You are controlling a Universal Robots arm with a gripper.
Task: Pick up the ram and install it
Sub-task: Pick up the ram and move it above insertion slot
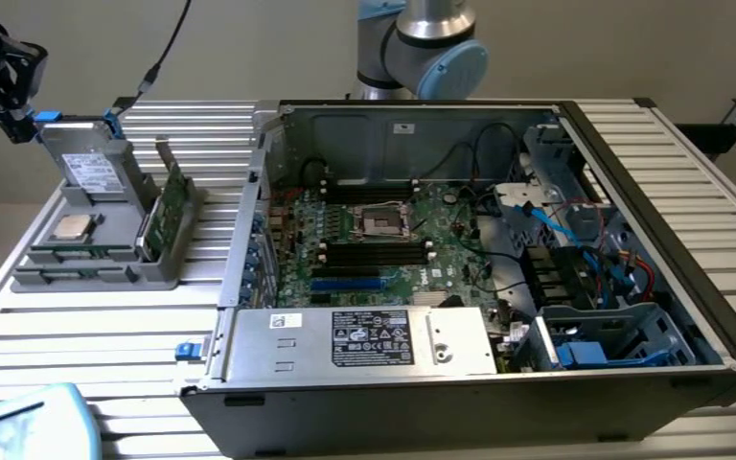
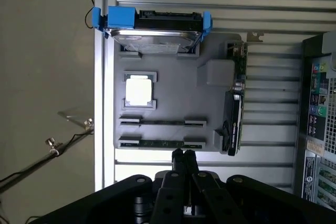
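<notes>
Well, you have barely begun: your gripper [image 2: 184, 154] hovers just off the grey tray's [image 2: 173, 85] near edge, jaws pressed together and holding nothing. The ram [image 2: 160, 144] stands on edge in the tray's nearest slot, not yet lifted. Its long axis runs along that near edge, crosswise to the gripper's reach. Farther off, beside the tray, the motherboard [image 1: 381, 240] lies in its open case. Pick-up and installation both remain.

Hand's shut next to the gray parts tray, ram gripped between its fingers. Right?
Not quite. The hand is shut next to the gray parts tray, but nothing is gripped between its fingers. The wrist view shows the ram lying in a slot of the tray, just ahead of the fingertips.
</notes>
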